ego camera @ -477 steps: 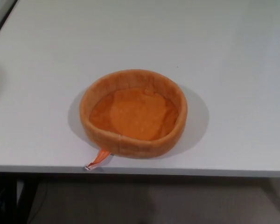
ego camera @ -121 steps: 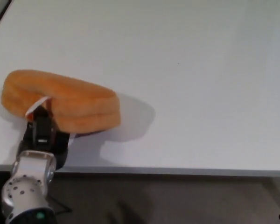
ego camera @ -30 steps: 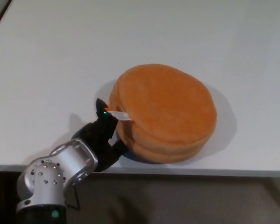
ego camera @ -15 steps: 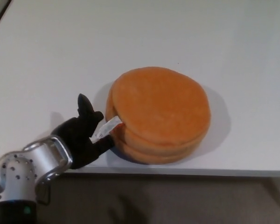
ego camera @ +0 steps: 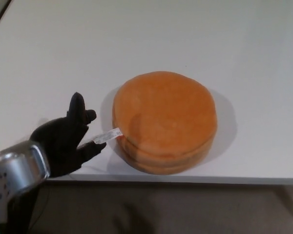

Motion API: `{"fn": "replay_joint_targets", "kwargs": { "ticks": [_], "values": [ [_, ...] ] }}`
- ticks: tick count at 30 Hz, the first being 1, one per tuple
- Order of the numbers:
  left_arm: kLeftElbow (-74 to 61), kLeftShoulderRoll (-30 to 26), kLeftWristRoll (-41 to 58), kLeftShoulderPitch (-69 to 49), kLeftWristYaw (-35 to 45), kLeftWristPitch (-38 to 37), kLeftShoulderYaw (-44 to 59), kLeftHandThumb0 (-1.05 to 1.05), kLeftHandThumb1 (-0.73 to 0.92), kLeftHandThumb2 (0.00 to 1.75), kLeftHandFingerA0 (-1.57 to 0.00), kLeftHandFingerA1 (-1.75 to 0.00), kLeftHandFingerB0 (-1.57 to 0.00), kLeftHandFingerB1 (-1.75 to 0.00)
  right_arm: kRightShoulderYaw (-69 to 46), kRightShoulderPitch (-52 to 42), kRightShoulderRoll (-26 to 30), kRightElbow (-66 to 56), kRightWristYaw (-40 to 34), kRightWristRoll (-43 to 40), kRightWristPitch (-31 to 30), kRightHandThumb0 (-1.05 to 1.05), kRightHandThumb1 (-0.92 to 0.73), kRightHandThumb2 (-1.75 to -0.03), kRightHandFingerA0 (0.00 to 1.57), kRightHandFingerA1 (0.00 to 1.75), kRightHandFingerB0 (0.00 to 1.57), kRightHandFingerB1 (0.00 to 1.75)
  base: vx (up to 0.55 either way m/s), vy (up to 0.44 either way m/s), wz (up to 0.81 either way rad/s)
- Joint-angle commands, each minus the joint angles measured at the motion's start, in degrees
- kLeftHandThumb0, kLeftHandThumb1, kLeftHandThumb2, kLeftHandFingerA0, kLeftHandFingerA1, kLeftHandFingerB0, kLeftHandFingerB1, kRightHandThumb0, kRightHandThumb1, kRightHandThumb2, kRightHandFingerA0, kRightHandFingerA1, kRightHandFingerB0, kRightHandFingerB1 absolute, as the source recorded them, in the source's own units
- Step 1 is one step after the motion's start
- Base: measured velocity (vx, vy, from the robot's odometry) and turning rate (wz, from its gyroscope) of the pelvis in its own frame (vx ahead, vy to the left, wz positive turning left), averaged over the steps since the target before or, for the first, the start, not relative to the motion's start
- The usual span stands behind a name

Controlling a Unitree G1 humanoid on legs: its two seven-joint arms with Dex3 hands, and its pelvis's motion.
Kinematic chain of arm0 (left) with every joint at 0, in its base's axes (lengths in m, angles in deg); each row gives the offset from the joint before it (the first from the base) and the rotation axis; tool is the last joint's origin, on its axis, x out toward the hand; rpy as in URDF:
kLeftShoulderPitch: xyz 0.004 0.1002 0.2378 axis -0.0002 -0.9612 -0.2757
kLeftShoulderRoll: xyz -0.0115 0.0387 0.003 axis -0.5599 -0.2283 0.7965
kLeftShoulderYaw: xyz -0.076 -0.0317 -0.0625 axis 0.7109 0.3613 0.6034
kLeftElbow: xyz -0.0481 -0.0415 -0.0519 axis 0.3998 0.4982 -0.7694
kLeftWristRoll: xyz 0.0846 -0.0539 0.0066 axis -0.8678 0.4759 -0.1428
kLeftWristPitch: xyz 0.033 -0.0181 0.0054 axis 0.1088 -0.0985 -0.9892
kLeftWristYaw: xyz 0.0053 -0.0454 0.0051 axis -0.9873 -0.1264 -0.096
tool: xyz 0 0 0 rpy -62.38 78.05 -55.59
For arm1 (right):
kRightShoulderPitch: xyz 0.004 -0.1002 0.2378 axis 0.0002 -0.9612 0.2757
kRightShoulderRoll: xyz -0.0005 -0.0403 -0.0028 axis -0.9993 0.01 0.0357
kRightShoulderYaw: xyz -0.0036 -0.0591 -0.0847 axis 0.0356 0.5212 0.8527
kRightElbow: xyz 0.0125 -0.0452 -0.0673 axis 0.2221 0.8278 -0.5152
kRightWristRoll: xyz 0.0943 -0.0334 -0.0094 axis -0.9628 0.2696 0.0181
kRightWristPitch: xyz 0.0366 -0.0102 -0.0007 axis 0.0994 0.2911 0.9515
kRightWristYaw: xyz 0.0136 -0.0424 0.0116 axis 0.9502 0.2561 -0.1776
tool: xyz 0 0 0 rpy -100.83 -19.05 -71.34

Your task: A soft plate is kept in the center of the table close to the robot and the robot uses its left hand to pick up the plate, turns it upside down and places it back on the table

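Soft orange plate sits upside down on white table, flat base up, centre-near, close to the near edge. Left hand is just left of it, fingers spread apart, holding nothing, not touching the plate body. White tag sticks out from the plate's left side toward the hand; tip looks v. near or against a finger, can't tell if touching. Right hand barely in view, just a dark tip at the lower right edge.

Risks, my read: flip looks done, so main hazard is the exit. If a finger catches the tag while pulling away, plate could drag left/near and slip off the near edge. Plate is soft and light, so a small nudge shifts it. Rim looks slightly squashed, may sit uneven.
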Motion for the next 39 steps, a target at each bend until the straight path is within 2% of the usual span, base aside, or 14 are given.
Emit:
{"fn": "replay_joint_targets", "kwargs": {
  "ticks": [1,2,3,11,14,15,17,18,22,23,24,25,26,39],
  "values": [
    [-7.72,-4.41,-7.24,-7.41,7.38,-9.7,-2.8,-1.04,0.77,1.18,0.0,-0.06,0.0,0.0,-0.31,-0.81,0.24,0.41,-0.14,-0.29,0.11,-0.81,-0.73,-1.08,0.45,0.57,0.23,0.48,0.0,0.0,0.0],
    [-9.33,-5.35,-8.95,-9.29,8.31,-12.32,-3.32,-1.04,0.77,1.18,0.0,-0.06,0.0,0.0,-0.31,-0.88,0.29,0.45,-0.29,0.01,0.49,-0.81,-0.73,-1.08,0.45,0.57,0.23,0.48,0.0,0.0,0.0],
    [-11.08,-5.55,-9.48,-11.16,8.79,-14.05,-2.7,-1.04,0.77,1.17,0.0,-0.04,0.0,0.0,-0.21,-0.9,0.22,0.43,-0.37,0.1,0.38,-0.79,-0.89,-0.67,0.5,0.45,0.29,0.34,0.0,0.0,0.0],
    [-19.11,-7.52,-17.67,-22.17,11.82,-27.62,-1.28,-1.03,0.79,1.18,-0.04,-0.06,-0.09,-0.04,-0.21,-1.09,0.17,0.65,-0.07,-0.25,0.49,-0.79,-0.88,-0.67,0.49,0.45,0.28,0.35,0.0,0.0,0.0],
    [-21.88,-6.75,-22.95,-28.32,11.48,-35.82,-0.68,-0.9,0.67,1.13,-0.01,-0.17,-0.09,-0.18,-0.13,-1.09,0.44,0.83,-0.02,0.08,0.71,-0.79,-0.89,-0.67,0.48,0.45,0.27,0.34,0.0,0.0,0.0],
    [-22.6,-6.43,-24.21,-30.12,11.34,-37.86,-0.52,-0.95,0.9,0.67,0.0,-0.29,-0.05,-0.26,-0.14,-1.27,0.36,0.73,0.08,-0.12,0.57,-0.79,-0.89,-0.67,0.48,0.44,0.28,0.34,0.0,0.0,0.0],
    [-22.97,-6.31,-25.84,-32.61,11.98,-41.19,-0.21,-0.96,0.9,0.67,-0.01,-0.3,-0.06,-0.26,-0.12,-1.2,0.21,0.92,0.23,-0.42,0.64,-0.79,-0.89,-0.67,0.48,0.45,0.28,0.35,0.0,0.0,0.0],
    [-22.94,-6.0,-27.31,-35.04,12.66,-44.71,0.07,-0.83,0.63,1.11,0.0,-0.25,-0.08,-0.25,-0.14,-1.15,0.22,0.81,0.21,-0.54,0.26,-0.79,-0.88,-0.67,0.48,0.45,0.28,0.35,0.0,0.0,0.0],
    [-20.72,-4.35,-28.68,-39.8,15.18,-52.78,0.75,-0.89,0.68,1.12,0.0,-0.2,-0.16,-0.21,-0.14,-1.26,0.2,0.55,-0.13,-0.34,0.21,-0.79,-0.88,-0.67,0.49,0.45,0.28,0.35,0.0,0.0,0.0],
    [-19.61,-3.8,-28.69,-40.81,16.02,-54.76,0.99,-0.92,0.88,0.66,-0.03,-0.3,-0.05,-0.26,-0.12,-1.28,0.2,0.58,-0.31,-0.14,0.42,-0.8,-0.88,-0.67,0.48,0.44,0.28,0.35,0.0,0.0,0.0],
    [-18.72,-3.39,-28.56,-41.49,16.65,-56.13,1.18,-0.92,0.88,0.66,-0.03,-0.3,-0.05,-0.26,-0.1,-1.28,0.23,0.61,-0.41,-0.04,0.43,-0.8,-0.88,-0.67,0.48,0.44,0.28,0.35,0.0,0.0,0.0],
    [-17.67,-2.98,-28.58,-41.96,17.09,-57.57,1.29,-0.92,0.88,0.66,-0.03,-0.3,-0.06,-0.25,-0.13,-1.24,0.17,0.61,-0.47,-0.16,0.23,-0.8,-0.88,-0.67,0.47,0.44,0.28,0.34,0.0,0.0,0.0],
    [-16.39,-2.06,-28.82,-42.99,17.23,-59.76,1.29,-0.91,0.66,1.1,-0.06,-0.31,-0.11,-0.24,-0.2,-1.24,0.13,0.6,-0.47,-0.29,0.24,-0.79,-0.88,-0.67,0.46,0.45,0.27,0.35,0.0,0.0,0.0],
    [-2.31,3.26,-27.57,-49.64,22.88,-75.28,2.19,-0.94,0.66,1.11,-0.09,-0.35,-0.04,-0.19,-0.31,-1.49,-0.3,0.39,-1.29,-0.19,1.01,-0.77,-0.9,-0.67,0.45,0.46,0.27,0.36,0.0,0.0,0.0]
  ]
}}
